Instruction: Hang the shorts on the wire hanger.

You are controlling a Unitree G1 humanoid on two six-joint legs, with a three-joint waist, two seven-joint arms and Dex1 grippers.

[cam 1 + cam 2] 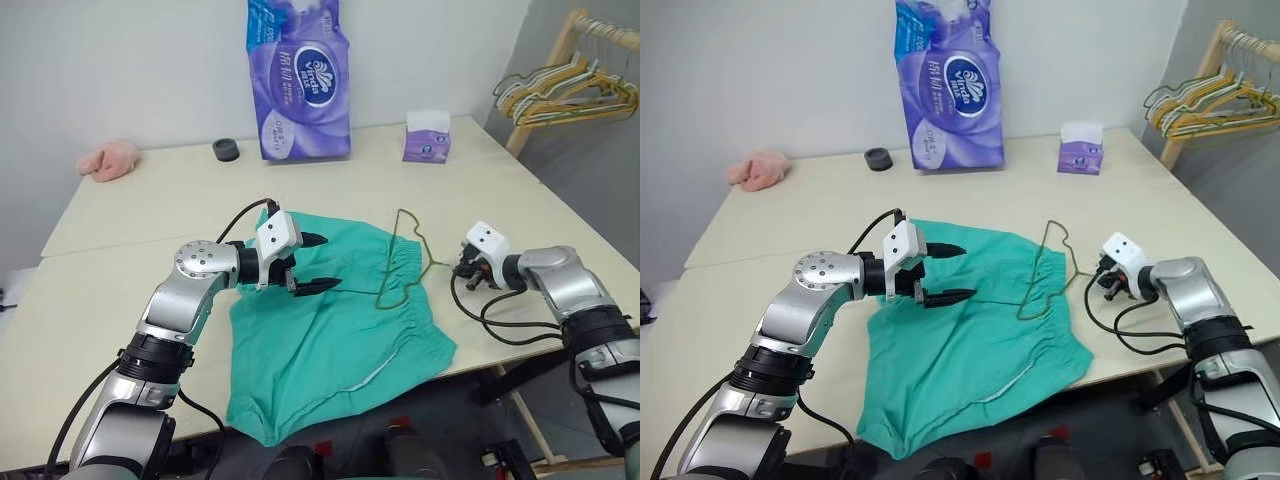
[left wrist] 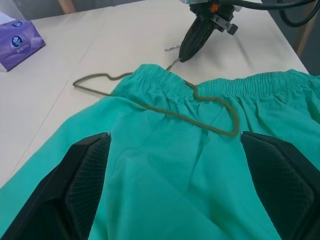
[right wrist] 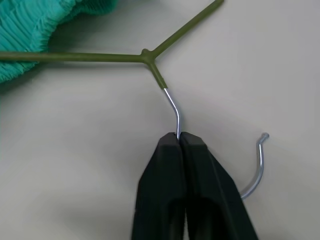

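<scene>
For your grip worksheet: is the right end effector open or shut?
Shut: the right end effector has its black fingers pressed together on the wire hanger hook's shank.

**Pale table against a plain wall**

A cream table [image 1: 150, 200] fills the room's middle, its far edge against a bare pale wall [image 1: 120, 70]. Beyond its far right corner, a wooden rack [image 1: 560, 60] carries a bunch of hangers [image 1: 565, 95]. Light is soft and even.
</scene>
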